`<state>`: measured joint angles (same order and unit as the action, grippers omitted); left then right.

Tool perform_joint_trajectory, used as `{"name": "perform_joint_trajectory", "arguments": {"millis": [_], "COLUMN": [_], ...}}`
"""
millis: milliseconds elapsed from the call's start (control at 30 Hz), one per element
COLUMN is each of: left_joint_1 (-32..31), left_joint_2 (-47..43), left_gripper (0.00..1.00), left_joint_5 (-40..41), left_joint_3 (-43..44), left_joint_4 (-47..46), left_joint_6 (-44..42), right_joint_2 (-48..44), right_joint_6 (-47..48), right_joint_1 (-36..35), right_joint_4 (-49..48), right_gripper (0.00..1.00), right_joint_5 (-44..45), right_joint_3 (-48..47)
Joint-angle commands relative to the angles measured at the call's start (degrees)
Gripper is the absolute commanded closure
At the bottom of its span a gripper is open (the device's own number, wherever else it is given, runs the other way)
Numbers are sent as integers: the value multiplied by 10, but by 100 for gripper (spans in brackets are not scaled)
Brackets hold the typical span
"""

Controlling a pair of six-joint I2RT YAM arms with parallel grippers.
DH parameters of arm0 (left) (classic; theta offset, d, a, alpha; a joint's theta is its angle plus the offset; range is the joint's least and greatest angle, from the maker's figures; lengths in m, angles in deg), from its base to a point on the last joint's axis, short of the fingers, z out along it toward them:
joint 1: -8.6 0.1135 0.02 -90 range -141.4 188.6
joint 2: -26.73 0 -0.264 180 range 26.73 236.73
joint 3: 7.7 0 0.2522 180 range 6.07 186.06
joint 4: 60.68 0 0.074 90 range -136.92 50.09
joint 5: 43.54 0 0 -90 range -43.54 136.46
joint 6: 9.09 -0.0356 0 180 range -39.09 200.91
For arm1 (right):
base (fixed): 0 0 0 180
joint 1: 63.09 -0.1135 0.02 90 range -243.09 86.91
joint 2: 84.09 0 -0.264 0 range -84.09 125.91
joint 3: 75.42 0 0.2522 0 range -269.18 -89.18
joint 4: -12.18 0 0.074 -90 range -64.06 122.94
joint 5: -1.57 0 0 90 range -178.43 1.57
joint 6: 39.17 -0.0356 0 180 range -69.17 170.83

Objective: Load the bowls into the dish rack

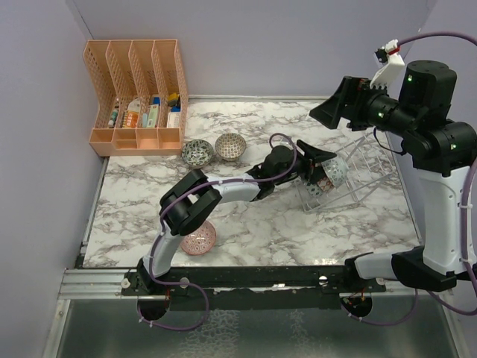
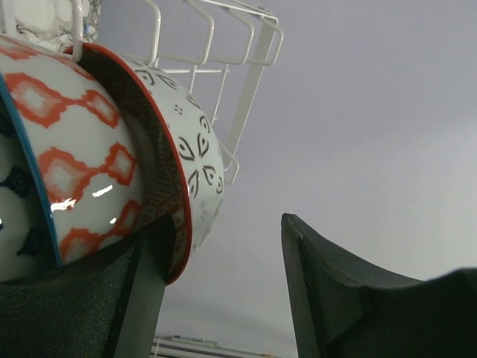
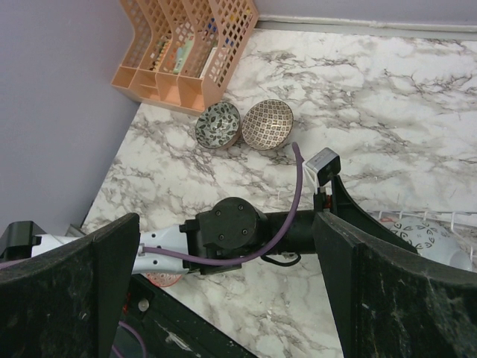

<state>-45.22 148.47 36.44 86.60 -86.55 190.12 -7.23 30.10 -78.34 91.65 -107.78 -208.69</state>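
Between the fingers of the left gripper [image 2: 222,239] nothing is held: the jaws are spread apart, and mostly the grey wall is seen through the gap. The finger [image 2: 74,313] on the left of that wrist view is seen just beside the red rim of a leaf-patterned bowl [image 2: 195,153], though contact cannot be told. That bowl is stood on edge in the dish rack [image 2: 253,74]. Nested against it a red-diamond bowl [image 2: 74,164] is seen, and beyond that a blue-edged bowl [image 2: 15,201] is cut off by the frame. From above, the rack is shown at the right of the marble table [image 1: 261,224], with the left arm stretched across to it. The right gripper [image 3: 223,220] is held high over the rack's far side, its jaws wide apart and empty. Three more bowls are seen lying on the table. A grey-green bowl [image 1: 197,153] and a beige-brown bowl [image 1: 230,146] are set side by side near the peach organizer [image 1: 138,89]. A pink bowl [image 1: 200,239] is placed near the front edge, partly covered by the left arm.
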Motion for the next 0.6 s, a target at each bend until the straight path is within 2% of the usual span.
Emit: {"name": "perform_joint_trajectory", "arguments": {"millis": [0,267,567], "left_joint_1": [3,14,39], "left_joint_2": [-42,-67,-128], "left_gripper": [38,35,33], "left_joint_5": [-37,-56,-59], "left_joint_3": [-11,-10,-56], "left_joint_4": [33,91,150], "left_joint_6": [-20,-66,-118], "right_joint_2": [-13,-24,-34], "right_joint_6": [0,-2,-5], "right_joint_1": [4,4,4], "right_joint_4": [-22,-30,-43], "right_gripper": [0,0,0], "right_joint_5": [-11,-13,-15], "right_joint_3": [-3,13,29]}}
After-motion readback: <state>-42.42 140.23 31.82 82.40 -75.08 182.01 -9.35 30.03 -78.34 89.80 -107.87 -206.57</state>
